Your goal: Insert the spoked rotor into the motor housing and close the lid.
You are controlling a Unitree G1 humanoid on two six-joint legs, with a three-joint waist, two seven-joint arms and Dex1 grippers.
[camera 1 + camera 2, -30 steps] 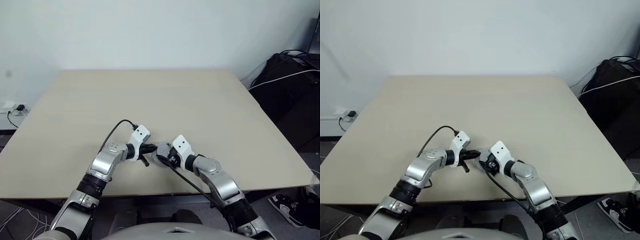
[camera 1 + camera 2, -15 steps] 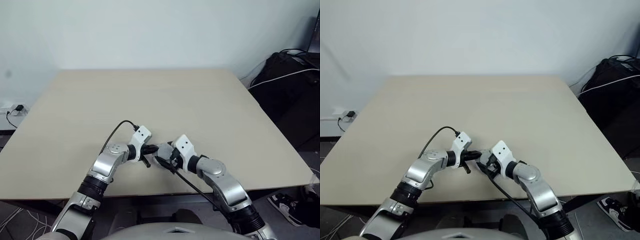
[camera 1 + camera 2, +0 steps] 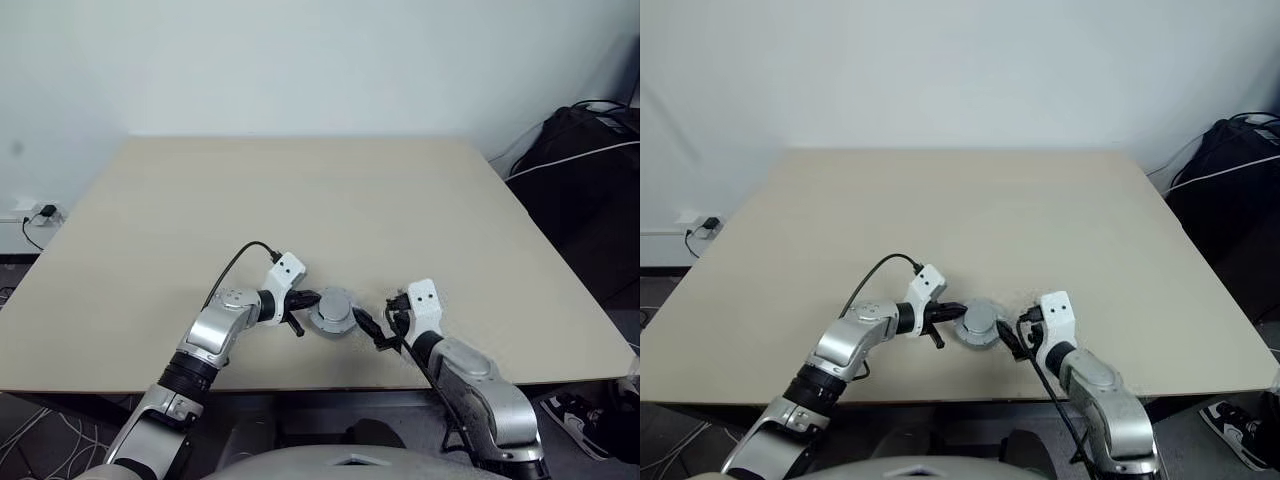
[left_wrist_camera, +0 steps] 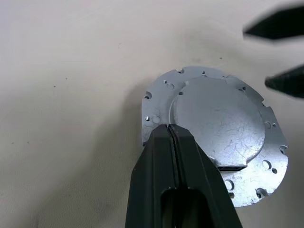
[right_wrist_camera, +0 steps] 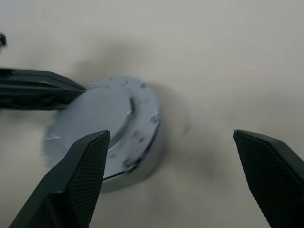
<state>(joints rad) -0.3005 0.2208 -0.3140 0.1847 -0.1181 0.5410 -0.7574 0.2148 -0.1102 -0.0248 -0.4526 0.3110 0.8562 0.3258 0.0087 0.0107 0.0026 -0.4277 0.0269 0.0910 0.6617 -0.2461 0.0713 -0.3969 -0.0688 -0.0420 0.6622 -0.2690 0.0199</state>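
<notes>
The lid (image 3: 333, 309) lies plain grey face up, raised middle on top, near the table's front edge. It also shows in the left wrist view (image 4: 223, 128) and the right wrist view (image 5: 109, 123), where a grey side wall appears below it. The spoked rotor is hidden and the motor housing shows only its side wall. My left gripper (image 3: 308, 299) is shut, its joined tips (image 4: 169, 128) resting at the lid's left rim. Just right of the lid and apart from it, my right gripper (image 3: 372, 333) stands open and holds nothing, its fingers (image 4: 278, 23) pointing at the lid.
The beige table (image 3: 300, 200) carries nothing else. Its front edge runs just behind both wrists. A black cable (image 3: 235, 258) loops up from my left wrist. Black bags and white cables (image 3: 590, 170) lie on the floor off the table's right side.
My right gripper has let go of the lid, opened wide and drawn back to the right, rolling as it went. The left gripper and the lid have stayed put.
</notes>
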